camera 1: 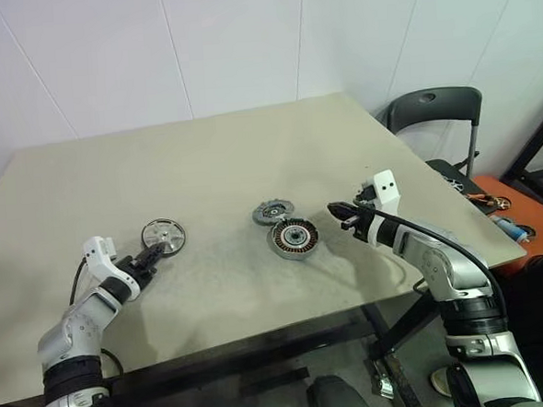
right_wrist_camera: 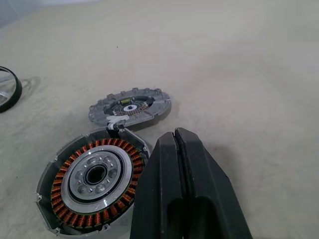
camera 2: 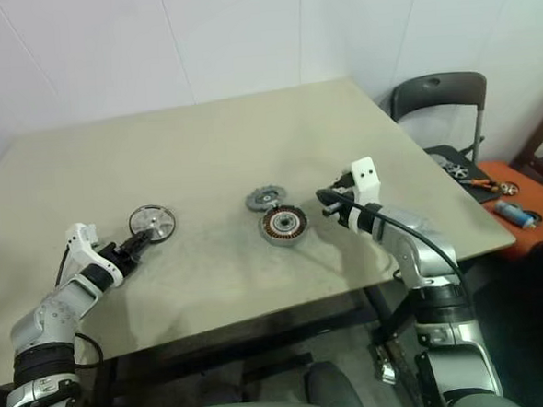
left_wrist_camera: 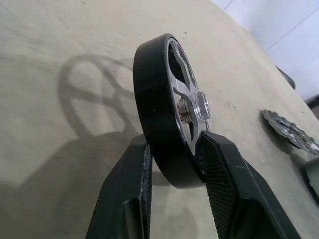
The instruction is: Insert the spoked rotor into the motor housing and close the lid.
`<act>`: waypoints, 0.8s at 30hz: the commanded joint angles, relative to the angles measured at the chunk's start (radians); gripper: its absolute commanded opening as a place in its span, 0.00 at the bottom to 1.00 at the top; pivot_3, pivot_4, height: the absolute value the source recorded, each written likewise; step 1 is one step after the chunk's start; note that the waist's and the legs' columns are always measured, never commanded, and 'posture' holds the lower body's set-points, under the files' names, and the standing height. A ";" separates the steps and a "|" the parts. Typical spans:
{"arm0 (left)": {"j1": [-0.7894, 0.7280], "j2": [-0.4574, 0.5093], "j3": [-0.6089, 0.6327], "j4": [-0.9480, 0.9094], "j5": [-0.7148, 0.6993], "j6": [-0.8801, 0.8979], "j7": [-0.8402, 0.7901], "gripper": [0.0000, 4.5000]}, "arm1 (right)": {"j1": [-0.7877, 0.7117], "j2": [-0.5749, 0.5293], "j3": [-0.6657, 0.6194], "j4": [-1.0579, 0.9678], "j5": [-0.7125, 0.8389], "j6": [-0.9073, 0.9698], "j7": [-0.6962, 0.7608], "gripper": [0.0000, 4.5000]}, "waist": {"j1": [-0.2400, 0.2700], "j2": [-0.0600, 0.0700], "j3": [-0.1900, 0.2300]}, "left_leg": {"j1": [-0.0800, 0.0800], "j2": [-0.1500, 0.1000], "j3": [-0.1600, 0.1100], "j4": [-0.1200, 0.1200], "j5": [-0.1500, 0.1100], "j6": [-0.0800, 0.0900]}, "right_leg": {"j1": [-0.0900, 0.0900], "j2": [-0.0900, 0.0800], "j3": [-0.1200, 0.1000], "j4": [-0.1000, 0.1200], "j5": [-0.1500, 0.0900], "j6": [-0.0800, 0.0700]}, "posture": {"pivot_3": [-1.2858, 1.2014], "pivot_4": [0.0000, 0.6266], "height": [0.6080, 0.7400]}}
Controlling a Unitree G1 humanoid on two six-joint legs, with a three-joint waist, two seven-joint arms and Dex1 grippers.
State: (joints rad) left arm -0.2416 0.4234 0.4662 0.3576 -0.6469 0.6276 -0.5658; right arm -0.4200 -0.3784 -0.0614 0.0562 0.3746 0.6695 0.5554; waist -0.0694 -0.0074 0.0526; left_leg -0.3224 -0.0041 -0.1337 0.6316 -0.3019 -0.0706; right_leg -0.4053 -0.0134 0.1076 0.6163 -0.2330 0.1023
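The spoked rotor [left_wrist_camera: 164, 114], a black ring with silver spokes and a small hub, is held tilted on edge over the table's left side [camera 1: 163, 235]. My left gripper [camera 1: 146, 259] is shut on its lower rim, one finger [left_wrist_camera: 130, 174] behind the ring and the other on its spoked face. The motor housing [camera 1: 293, 238], a grey cup with copper windings [right_wrist_camera: 92, 184], lies near the table's middle. The lid [camera 1: 273, 212], a notched grey disc [right_wrist_camera: 130, 105], lies flat just behind it, touching its rim. My right gripper [camera 1: 339, 215] hovers shut and empty, just right of the housing.
The beige table [camera 1: 204, 161] has its front edge close behind both arms. A dark chair [camera 1: 432, 111] stands past the table's right corner. An orange surface [camera 1: 522, 225] with small tools lies further right.
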 commanded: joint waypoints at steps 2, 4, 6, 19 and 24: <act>-0.051 0.011 0.023 0.017 -0.016 -0.021 -0.005 0.34 | -0.032 0.006 -0.004 -0.008 0.000 -0.026 0.001 0.00 | 0.002 0.000 0.000 | 0.000 0.000 0.000 0.000 0.000 0.000 | 0.000 0.000 0.000 0.000 0.000 0.000 | 0.52 0.00 1.00; -0.066 -0.002 0.022 0.018 -0.025 -0.026 -0.011 0.27 | -0.032 0.009 -0.005 -0.007 -0.002 -0.028 -0.001 0.00 | 0.001 0.000 0.000 | 0.000 0.000 0.000 0.000 0.000 0.000 | 0.000 0.000 0.000 0.000 0.000 0.000 | 0.52 0.00 1.00; -0.079 -0.014 0.008 0.010 -0.031 -0.017 -0.015 0.18 | -0.031 0.009 -0.009 -0.009 -0.002 -0.029 -0.002 0.00 | 0.001 0.000 0.000 | 0.000 0.000 0.000 0.000 0.000 0.000 | 0.000 0.000 0.000 0.000 0.000 0.000 | 0.52 0.00 1.00; -0.167 -0.118 -0.139 -0.203 -0.205 0.282 -0.073 0.09 | -0.023 -0.016 -0.071 -0.022 -0.001 -0.050 -0.043 0.00 | -0.002 0.000 0.000 | 0.000 0.000 0.000 0.000 0.000 0.000 | 0.000 0.000 0.000 -0.001 0.001 0.002 | 0.52 0.00 1.00; -0.223 -0.173 -0.170 -0.156 -0.244 0.361 -0.089 0.09 | -0.024 -0.039 -0.092 -0.016 -0.009 -0.058 -0.051 0.00 | 0.001 0.000 0.000 | -0.001 0.000 0.000 0.000 0.000 0.000 | 0.000 0.000 0.000 -0.002 0.000 0.001 | 0.52 0.00 1.00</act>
State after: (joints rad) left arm -0.4223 0.2565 0.3006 0.2019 -0.8509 0.9661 -0.6372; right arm -0.4270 -0.4061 -0.1284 0.0633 0.3660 0.6329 0.5114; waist -0.0683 -0.0077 0.0529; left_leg -0.3237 -0.0044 -0.1335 0.6318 -0.3019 -0.0706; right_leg -0.4051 -0.0134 0.1076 0.6144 -0.2326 0.1033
